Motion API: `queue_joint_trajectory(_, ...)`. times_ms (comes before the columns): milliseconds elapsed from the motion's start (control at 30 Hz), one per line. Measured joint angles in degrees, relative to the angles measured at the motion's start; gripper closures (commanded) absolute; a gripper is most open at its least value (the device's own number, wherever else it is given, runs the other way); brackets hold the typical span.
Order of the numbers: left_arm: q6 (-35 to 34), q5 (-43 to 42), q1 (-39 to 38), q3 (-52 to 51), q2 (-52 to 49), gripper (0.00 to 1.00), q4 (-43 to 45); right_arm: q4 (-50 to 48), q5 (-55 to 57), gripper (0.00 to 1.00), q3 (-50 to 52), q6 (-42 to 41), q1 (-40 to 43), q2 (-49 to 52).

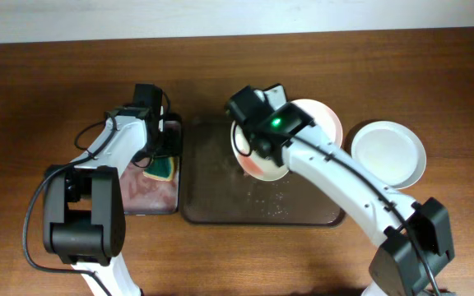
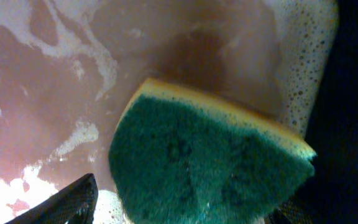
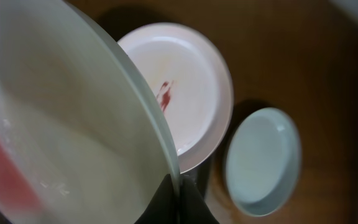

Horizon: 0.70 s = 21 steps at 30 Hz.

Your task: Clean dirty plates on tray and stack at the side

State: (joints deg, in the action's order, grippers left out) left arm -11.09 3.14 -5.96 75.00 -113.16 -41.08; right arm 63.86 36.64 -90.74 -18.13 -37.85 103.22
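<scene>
Overhead, we see the right pincer (image 1: pixel 243 146) pinching the cream-white plate (image 1: pixel 266 167) by its rim, tilted above the brown tray (image 1: pixel 220 205) at mid-tabletop. The sponge (image 1: pixel 160 168) lies toward the left edge from it, in the small black tray (image 1: pixel 142 196), under the left arm.

At the left wrist, the left pincer (image 2: pixel 179 218) is spread astride the sponge.

At the right wrist, the smeared pinkish plate (image 3: pixel 191 81) lies beyond, and the mint plate (image 3: pixel 263 158) is nearer the right edge.
</scene>
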Motion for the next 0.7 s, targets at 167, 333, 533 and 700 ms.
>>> queue_joint_trajectory(167, 0.3, -1.6, 0.0, -1.6, 0.0, 0.87, 3.1, 0.0, 10.4, 0.96, 0.0, 0.2, -6.0, -0.1)
queue_joint_trajectory(333, 0.4, -2.3, 0.0, -1.9, 0.0, 1.0, 3.8, 0.6, 13.1, 0.96, 0.0, -0.6, -6.8, -0.1)
queue_joint_trajectory(533, 0.6, -2.7, 2.1, 2.0, 0.0, 0.19, -3.9, 0.8, 13.5, 0.96, 0.0, -2.6, -6.8, -3.1)
queue_joint_trajectory(700, 0.6, -3.4, 2.2, 2.2, 0.0, 0.23, -11.4, 0.2, 16.1, 0.96, -0.2, -1.1, -6.8, -7.5)
